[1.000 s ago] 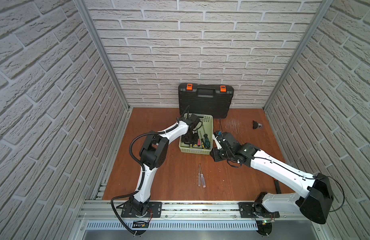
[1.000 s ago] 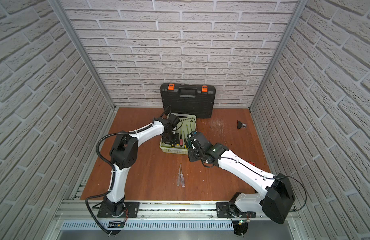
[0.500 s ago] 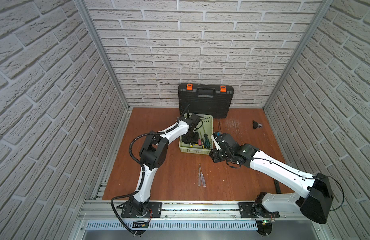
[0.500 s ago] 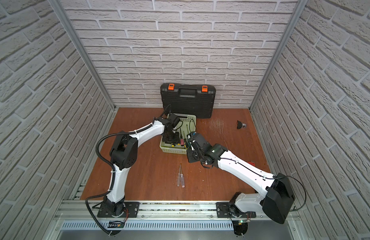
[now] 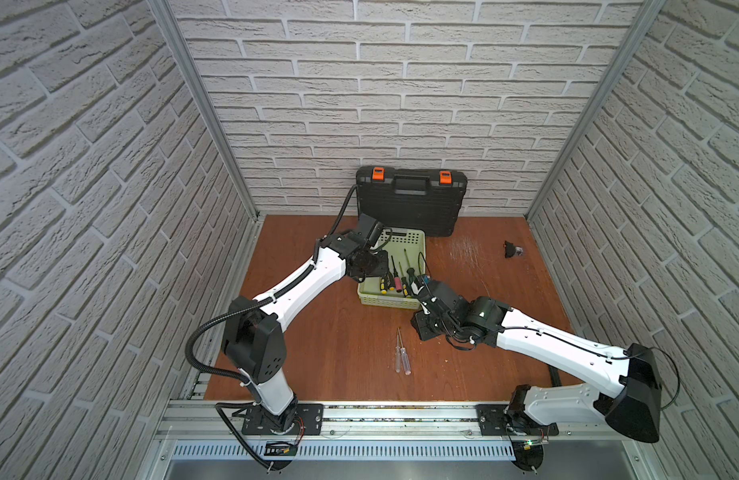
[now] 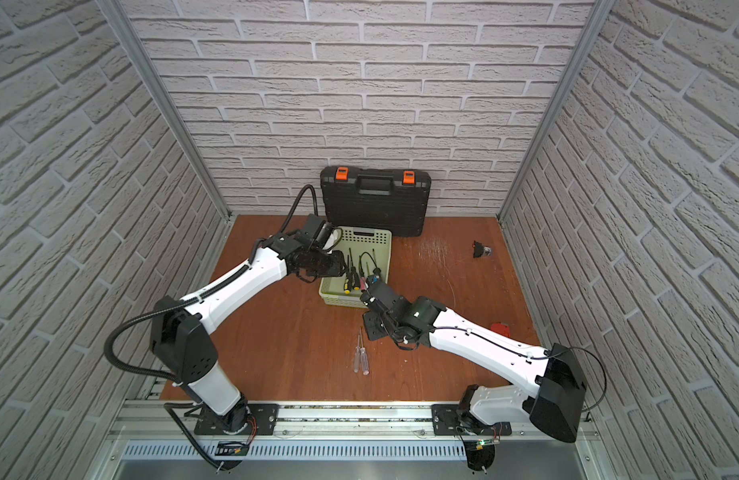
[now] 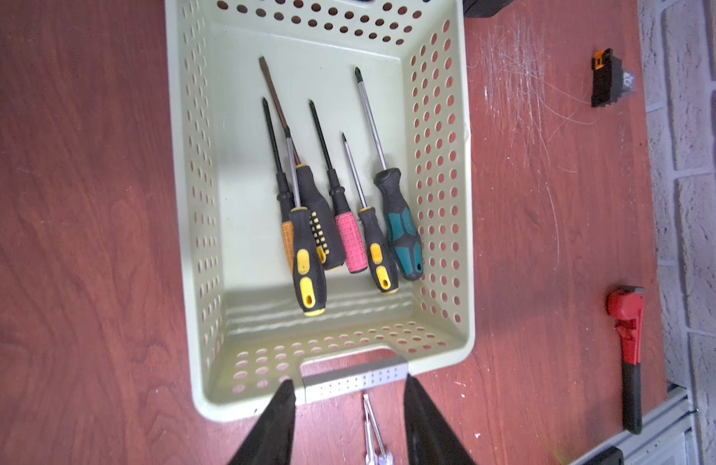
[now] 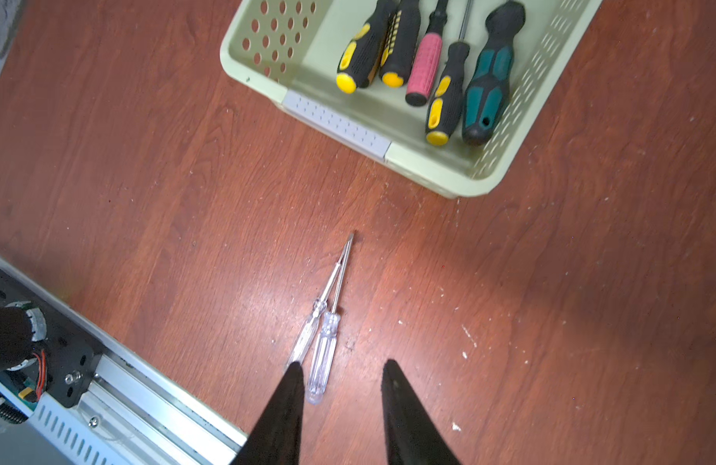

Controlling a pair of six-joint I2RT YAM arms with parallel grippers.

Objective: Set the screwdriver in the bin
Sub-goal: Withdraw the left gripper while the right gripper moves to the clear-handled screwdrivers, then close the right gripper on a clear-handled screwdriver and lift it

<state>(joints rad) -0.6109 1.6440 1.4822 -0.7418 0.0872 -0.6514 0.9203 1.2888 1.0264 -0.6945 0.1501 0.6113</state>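
- Right fingers (image 8: 285, 402) hover parted, empty, above two clear-handled screwdrivers (image 8: 323, 354) on the surface (image 5: 317, 353), six o'clock from the bin (image 5: 405, 239).
- Left fingers (image 7: 279, 418), parted and empty, hang over the bin.
- Next, likely: lower, close on one handle.

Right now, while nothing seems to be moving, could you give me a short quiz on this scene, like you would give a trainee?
1. How many screwdrivers lie in the bin?
2. True or false: two clear-handled screwdrivers lie on the table, outside the bin.
3. What colour are the latches on the black tool case? A orange, B blue, C green.
Key: 1 six; 2 true; 3 A.
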